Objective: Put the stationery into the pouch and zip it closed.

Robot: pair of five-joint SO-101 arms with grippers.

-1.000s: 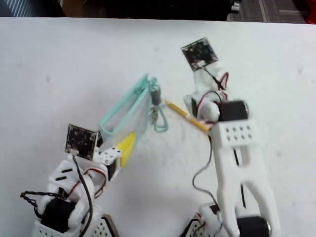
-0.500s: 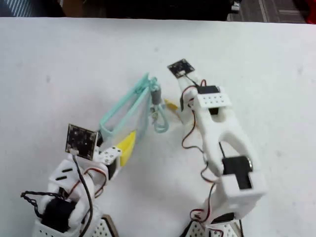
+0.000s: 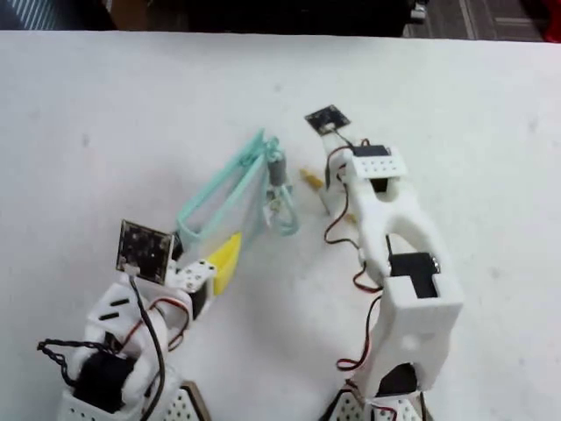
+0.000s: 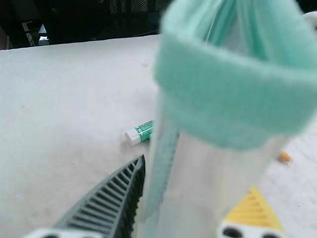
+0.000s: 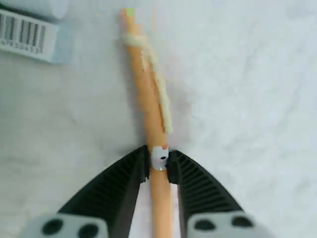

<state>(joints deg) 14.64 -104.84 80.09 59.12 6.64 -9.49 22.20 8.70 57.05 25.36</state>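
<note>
The clear pouch point(image 3: 230, 195) with teal trim stands on its edge at mid-table, a teal loop point(image 3: 282, 217) hanging from its far end. My left gripper point(image 3: 219, 256) is shut on the pouch's near corner. In the left wrist view the pouch wall point(image 4: 233, 89) passes between the dark finger point(image 4: 114, 203) and the yellow one. An orange pencil point(image 5: 146, 94) lies on the table just right of the pouch, its end point(image 3: 308, 179) showing past the right arm. My right gripper point(image 5: 158, 156) is down over it, jaws closed against both sides of the pencil.
A small green-and-white stick point(image 4: 139, 133) lies by the pouch's far end point(image 3: 278, 167). A pale object with a barcode label point(image 5: 29, 25) sits just left of the pencil's far end. The white table point(image 3: 456, 105) has free room at the back and on both sides.
The right arm has folded forward and dropped its gripper onto the pencil, covering most of it. The left arm and the pouch have stayed put.
</note>
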